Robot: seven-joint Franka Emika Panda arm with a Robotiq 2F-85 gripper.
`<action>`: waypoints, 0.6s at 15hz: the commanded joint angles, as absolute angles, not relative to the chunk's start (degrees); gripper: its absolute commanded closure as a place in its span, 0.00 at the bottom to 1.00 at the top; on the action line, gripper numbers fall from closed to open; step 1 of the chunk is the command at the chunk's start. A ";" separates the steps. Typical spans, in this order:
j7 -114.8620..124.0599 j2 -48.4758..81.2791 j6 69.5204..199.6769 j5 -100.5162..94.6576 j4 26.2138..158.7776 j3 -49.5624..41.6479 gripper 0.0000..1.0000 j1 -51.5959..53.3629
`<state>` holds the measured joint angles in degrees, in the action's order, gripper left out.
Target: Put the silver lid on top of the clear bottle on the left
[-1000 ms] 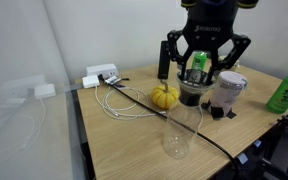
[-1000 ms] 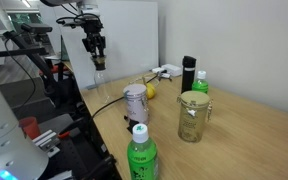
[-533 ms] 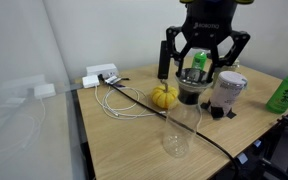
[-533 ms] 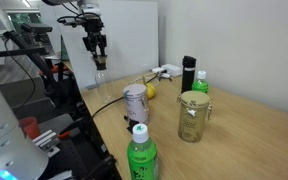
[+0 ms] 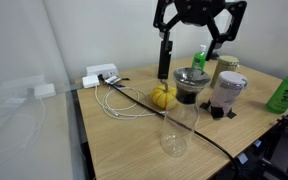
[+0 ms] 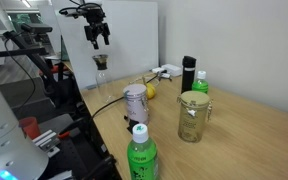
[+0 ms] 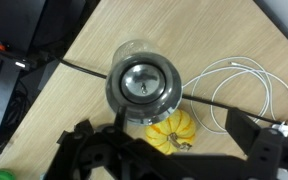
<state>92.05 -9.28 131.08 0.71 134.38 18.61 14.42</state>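
Observation:
The clear bottle [image 5: 179, 130] stands near the table's front edge and shows in both exterior views [image 6: 101, 78]. A grey funnel-shaped bowl [image 5: 190, 88] sits at its top. In the wrist view, seen from above, a small silvery round disc, the silver lid [image 7: 144, 82], lies in the middle of that bowl [image 7: 114, 88], with the bottle's glass [image 7: 134, 47] showing around it. My gripper [image 5: 191, 28] hangs open and empty well above the bottle [image 6: 98, 40]. Its fingers are spread wide in the wrist view [image 7: 164, 140].
A small yellow pumpkin [image 5: 164, 96] and a coiled white cable [image 5: 124, 100] lie behind the bottle. A pinkish jar with a pale lid [image 5: 227, 92], green bottles [image 5: 287, 92], a black bottle [image 6: 188, 72] and a gold-coloured tin [image 6: 192, 115] stand beyond. A black cable [image 7: 74, 65] crosses the table.
My gripper has risen from around the bottle's top to well above it. The bottle and what sits on it have stayed in place.

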 commanded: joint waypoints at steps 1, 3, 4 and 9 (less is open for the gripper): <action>91.52 -11.34 130.77 0.78 134.46 18.28 0.00 14.03; 91.31 -13.08 130.38 1.36 134.61 18.11 0.00 14.04; 90.99 -14.01 129.95 2.20 134.68 17.94 0.00 14.13; 91.86 -13.79 130.28 1.24 134.29 18.59 0.00 13.78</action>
